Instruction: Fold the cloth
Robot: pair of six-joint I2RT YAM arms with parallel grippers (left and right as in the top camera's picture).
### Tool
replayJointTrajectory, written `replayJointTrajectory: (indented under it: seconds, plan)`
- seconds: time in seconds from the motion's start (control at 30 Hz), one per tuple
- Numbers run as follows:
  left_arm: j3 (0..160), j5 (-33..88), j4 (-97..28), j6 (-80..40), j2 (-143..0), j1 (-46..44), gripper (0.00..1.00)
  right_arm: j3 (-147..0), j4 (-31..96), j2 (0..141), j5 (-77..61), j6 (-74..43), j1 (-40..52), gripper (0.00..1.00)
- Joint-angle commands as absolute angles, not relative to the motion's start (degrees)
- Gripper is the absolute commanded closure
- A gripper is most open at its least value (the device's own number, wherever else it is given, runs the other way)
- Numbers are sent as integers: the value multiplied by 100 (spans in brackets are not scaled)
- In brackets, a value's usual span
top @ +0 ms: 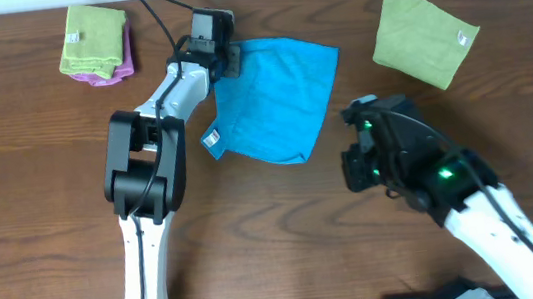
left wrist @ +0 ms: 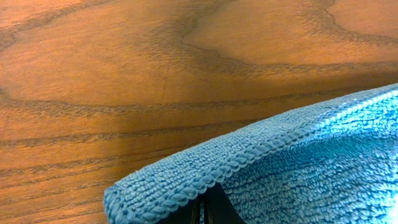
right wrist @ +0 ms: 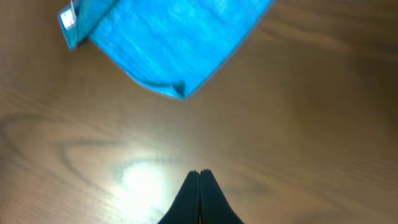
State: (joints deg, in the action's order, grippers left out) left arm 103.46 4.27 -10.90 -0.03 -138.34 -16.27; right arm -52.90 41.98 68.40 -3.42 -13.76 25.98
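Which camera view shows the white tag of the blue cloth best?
The overhead view: the white tag lies sharp and whole at a corner of the blue cloth. The right wrist view shows it too, but blurred and near the picture's edge. The left wrist view shows only a hemmed edge of the cloth, no tag.

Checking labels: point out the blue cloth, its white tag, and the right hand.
blue cloth (top: 275, 93): overhead, centre of the fabric.
white tag (top: 213, 136): overhead, tag's middle.
right hand (right wrist: 200, 175): right wrist view, between its shut fingertips.
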Motion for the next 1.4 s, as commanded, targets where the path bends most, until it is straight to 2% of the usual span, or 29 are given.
replayJointTrajectory:
  seconds: [0.0, 0.27, 0.77, 1.0, 1.37]
  plan:
    - [10355, 290, -1087, 5, -13957, -1579, 94, -4842, 3546, 7290, -786, -1302, 2633, 99]
    - [10355, 235, -1092, 21, -13957, -1531, 94, -4742, 1627, 8818, -1715, -1308, 2633, 99]
    - [10355, 237, -1085, 19, -13957, -1533, 94, -4742, 353, 9911, -1686, -1372, 2808, 98]
    - [10355, 237, -1085, 19, -13957, -1533, 94, -4742, 336, 10138, -1712, -1455, 2840, 99]
    - [10355, 237, -1085, 19, -13957, -1533, 95, -4742, 982, 10138, -1256, -1409, 2930, 99]
